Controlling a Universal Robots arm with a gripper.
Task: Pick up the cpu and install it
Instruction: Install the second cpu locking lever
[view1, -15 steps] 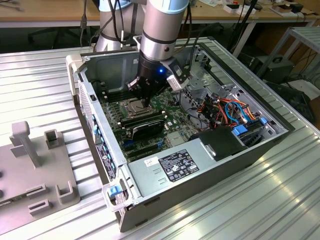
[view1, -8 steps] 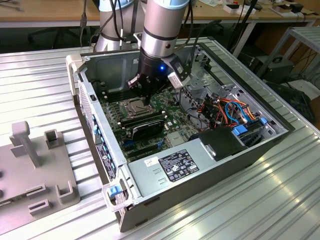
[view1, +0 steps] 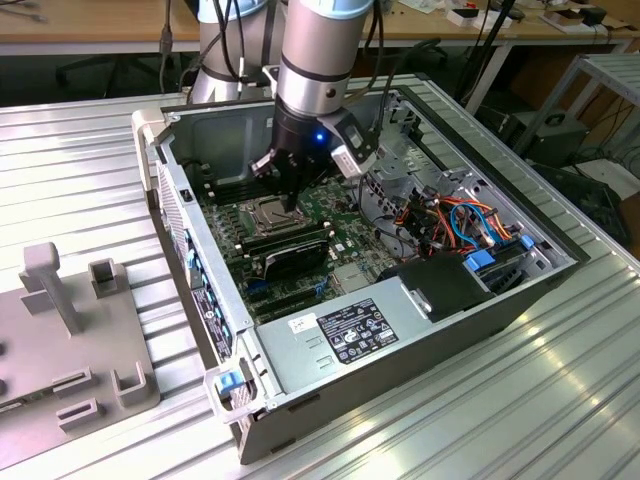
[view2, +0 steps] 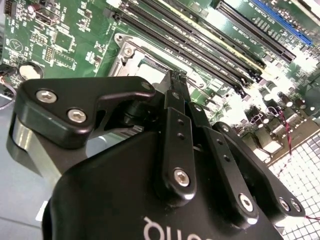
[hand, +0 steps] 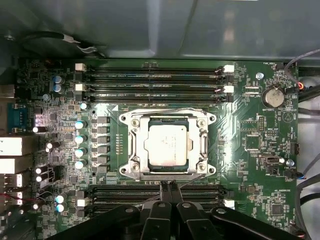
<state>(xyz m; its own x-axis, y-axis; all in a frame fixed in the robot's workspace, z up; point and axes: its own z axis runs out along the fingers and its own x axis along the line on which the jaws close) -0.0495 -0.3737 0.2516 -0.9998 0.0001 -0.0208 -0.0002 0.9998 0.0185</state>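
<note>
The cpu, a dull grey square chip, lies flat inside the metal-framed socket on the green motherboard. My gripper hangs just off the socket's edge, over the memory slots beside it. Its two black fingers are pressed together with nothing between them. In the exterior view the gripper reaches down into the open computer case, its tips right beside the socket.
Long black memory slots flank the socket on both sides. A power supply and bundled coloured cables fill the case's near and right parts. A grey fixture stands on the ribbed metal table at the exterior view's left.
</note>
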